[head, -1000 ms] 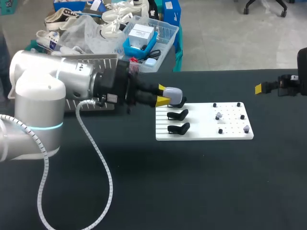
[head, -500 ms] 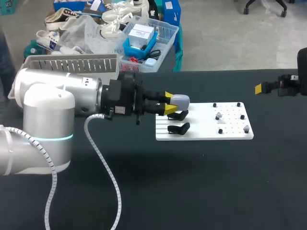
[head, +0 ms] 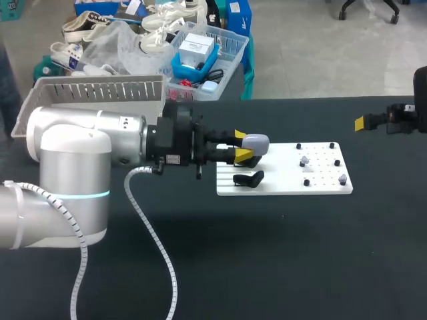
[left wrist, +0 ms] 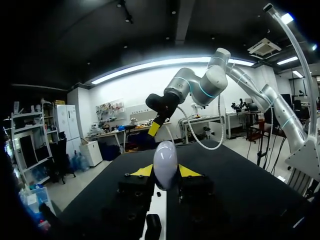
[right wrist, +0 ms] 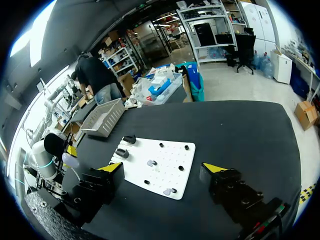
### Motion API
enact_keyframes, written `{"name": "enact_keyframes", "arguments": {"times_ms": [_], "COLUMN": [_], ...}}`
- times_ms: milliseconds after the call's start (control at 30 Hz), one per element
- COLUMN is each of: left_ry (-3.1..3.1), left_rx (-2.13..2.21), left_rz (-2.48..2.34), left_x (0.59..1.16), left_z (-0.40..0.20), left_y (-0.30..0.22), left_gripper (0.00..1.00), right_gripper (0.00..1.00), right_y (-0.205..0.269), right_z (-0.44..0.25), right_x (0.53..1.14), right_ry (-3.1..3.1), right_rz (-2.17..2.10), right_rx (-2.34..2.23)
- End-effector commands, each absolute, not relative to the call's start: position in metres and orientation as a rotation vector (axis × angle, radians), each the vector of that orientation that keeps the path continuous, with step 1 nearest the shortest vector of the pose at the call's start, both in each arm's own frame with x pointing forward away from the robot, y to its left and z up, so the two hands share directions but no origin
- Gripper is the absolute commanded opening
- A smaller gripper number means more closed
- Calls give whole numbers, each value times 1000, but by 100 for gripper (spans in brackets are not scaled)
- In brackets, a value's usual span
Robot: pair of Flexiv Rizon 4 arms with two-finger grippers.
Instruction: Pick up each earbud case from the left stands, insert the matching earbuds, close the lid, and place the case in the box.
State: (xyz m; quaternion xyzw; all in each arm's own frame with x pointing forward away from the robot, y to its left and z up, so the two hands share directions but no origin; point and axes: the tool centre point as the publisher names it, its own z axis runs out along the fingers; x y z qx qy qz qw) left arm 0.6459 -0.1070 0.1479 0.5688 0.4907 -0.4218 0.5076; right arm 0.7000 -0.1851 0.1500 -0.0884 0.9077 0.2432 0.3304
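My left gripper (head: 241, 148) is shut on a rounded pale grey earbud case (head: 256, 142), held just above the left end of the white board (head: 280, 187). In the left wrist view the case (left wrist: 165, 161) stands upright between the yellow tips, with the board (left wrist: 159, 210) and a black stand (left wrist: 152, 225) underneath. Three black stands (head: 247, 178) remain on the board's left part. Small grey earbuds (head: 304, 161) (head: 342, 179) sit among black pegs on its right part. My right gripper (head: 363, 122) hovers open at the table's far right, well clear of the board (right wrist: 175, 155).
A grey slotted basket (head: 100, 89) stands at the table's back left, behind my left arm; it also shows in the right wrist view (right wrist: 102, 118). Bare black tabletop lies in front of and to the right of the board.
My left arm has carried the case slightly to the right, still over the board's left end. The right arm has stayed still.
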Motion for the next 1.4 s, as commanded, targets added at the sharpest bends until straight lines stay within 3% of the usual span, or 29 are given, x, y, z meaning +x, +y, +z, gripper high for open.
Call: {"name": "enact_keyframes", "arguments": {"times_ms": [33,967,1400], "left_ry": [1187,1162,1135], "left_rx": [1358,1353,1413], "left_rz": [-1003,-1010,-1038], "left_x": [644,655,670], "left_z": [147,146,130], "left_y": [-108,-115,-137], "left_gripper": [0,0,0], "right_gripper": [100,100,100], "right_y": [-185,-185,-156], "right_z": [150,150,158], "right_x": [700,700,654], "right_ry": [2374,2374,2353], "right_rz": [636,636,582], "right_rx": [-231,-231,-381]}}
